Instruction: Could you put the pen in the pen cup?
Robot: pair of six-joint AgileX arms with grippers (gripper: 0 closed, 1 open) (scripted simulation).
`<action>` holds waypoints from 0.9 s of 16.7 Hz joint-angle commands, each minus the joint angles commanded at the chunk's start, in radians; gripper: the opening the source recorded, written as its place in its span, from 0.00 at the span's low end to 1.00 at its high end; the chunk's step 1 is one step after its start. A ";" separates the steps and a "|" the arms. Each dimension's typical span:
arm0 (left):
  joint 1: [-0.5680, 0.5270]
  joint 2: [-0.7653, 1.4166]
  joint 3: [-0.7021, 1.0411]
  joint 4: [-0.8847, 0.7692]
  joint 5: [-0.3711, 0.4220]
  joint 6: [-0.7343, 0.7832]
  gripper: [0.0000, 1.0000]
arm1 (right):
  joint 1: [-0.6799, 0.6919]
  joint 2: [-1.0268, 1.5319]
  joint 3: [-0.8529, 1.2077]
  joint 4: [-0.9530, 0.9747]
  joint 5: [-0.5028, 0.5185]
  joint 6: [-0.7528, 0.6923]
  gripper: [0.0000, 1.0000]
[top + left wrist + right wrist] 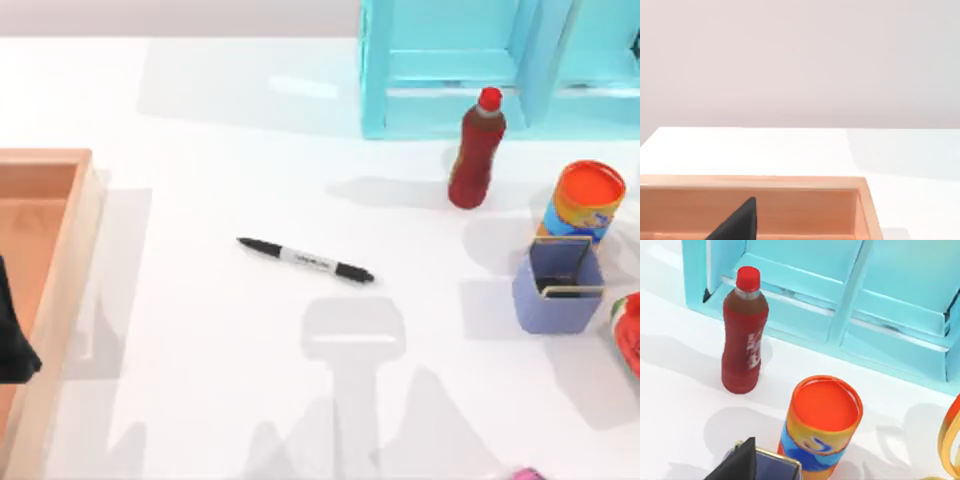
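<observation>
Nothing is picked up yet: the pen (306, 260) lies flat mid-desk, well left of the pen cup (557, 286). Next I'll need a reach down onto it. Whether either gripper is spread, I cannot tell.

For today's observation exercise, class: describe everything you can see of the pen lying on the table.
The pen is a thin marker with black ends and a white labelled middle bearing dark print too small to read. One end tapers to a point, toward the top view's left; the other end is blunter. It lies flat on the white table, slightly slanted, near the middle. Nothing touches it but the tabletop; it lies apart from the pen cup to its right.
</observation>
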 joint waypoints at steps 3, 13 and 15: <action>0.000 0.000 0.000 0.000 0.000 0.000 1.00 | 0.098 0.291 0.248 -0.154 0.002 -0.065 1.00; 0.000 0.000 0.000 0.000 0.000 0.000 1.00 | 0.416 1.190 1.078 -0.650 0.032 -0.244 1.00; 0.000 0.000 0.000 0.000 0.000 0.000 1.00 | 0.460 1.333 1.223 -0.734 0.045 -0.260 1.00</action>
